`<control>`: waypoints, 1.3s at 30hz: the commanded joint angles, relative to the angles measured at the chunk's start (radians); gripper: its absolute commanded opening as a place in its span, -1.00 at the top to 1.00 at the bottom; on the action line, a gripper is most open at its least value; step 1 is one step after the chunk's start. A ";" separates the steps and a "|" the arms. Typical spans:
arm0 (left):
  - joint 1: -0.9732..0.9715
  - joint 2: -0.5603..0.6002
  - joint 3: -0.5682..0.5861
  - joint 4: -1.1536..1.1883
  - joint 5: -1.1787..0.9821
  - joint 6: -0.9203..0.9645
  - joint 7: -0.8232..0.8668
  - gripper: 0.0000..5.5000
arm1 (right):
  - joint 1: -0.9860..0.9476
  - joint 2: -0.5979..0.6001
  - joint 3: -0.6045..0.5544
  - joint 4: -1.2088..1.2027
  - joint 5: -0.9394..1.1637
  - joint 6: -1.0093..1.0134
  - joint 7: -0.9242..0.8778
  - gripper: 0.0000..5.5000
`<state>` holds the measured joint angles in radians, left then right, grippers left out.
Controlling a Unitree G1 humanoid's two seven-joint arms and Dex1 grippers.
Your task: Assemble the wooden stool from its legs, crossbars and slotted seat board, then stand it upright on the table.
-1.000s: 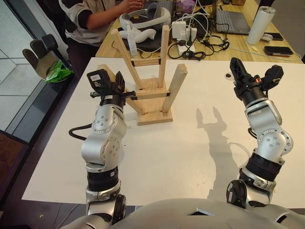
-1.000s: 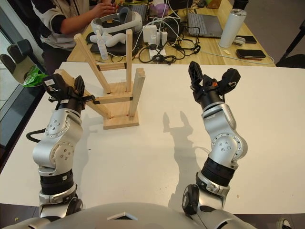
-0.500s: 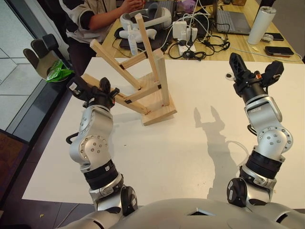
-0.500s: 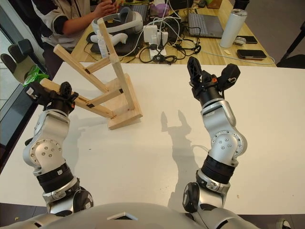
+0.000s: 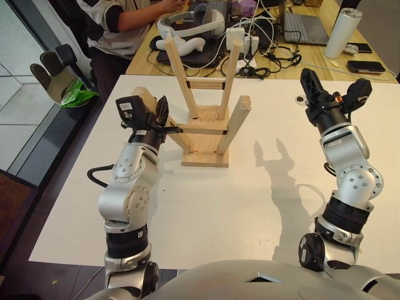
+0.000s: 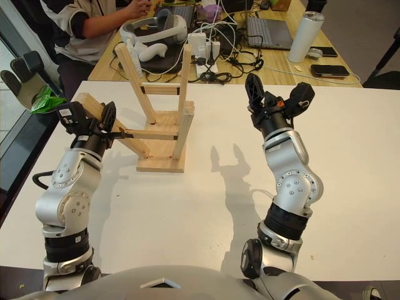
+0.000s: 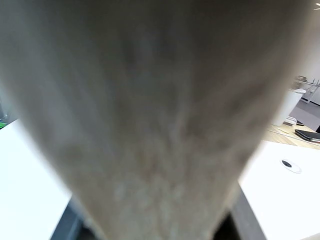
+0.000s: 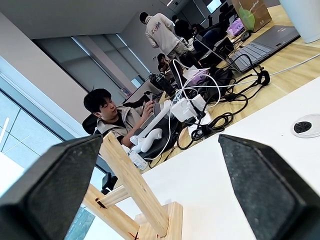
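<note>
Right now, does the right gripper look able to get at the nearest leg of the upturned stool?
Probably yes: the right gripper is open and empty, and only bare table lies between it and that stool leg.

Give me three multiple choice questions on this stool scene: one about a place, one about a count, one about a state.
1. Where does the seat board rest?
A. on the white table
B. on the wooden desk behind
C. in a gripper

2. How many legs rise from it?
A. two
B. three
C. four

3. The right gripper is:
A. shut on a crossbar
B. open and empty
C. shut on a leg

Answers: 1 A, the board lies flat on the white top. 2 C, four posts rise from the board. 3 B, its jaws stand apart with nothing between them.
</note>
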<state>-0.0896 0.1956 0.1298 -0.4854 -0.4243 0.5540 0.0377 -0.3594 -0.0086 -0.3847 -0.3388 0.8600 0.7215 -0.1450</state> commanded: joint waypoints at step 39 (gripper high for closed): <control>-0.034 -0.239 -0.166 -0.039 0.189 0.202 0.237 0.63 | -0.008 -0.020 0.049 0.013 0.008 -0.024 -0.029 -0.58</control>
<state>-0.1390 -0.0353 -0.0398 -0.5628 -0.2739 0.7452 0.2435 -0.3594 -0.0267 -0.3384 -0.3349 0.8684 0.6995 -0.1644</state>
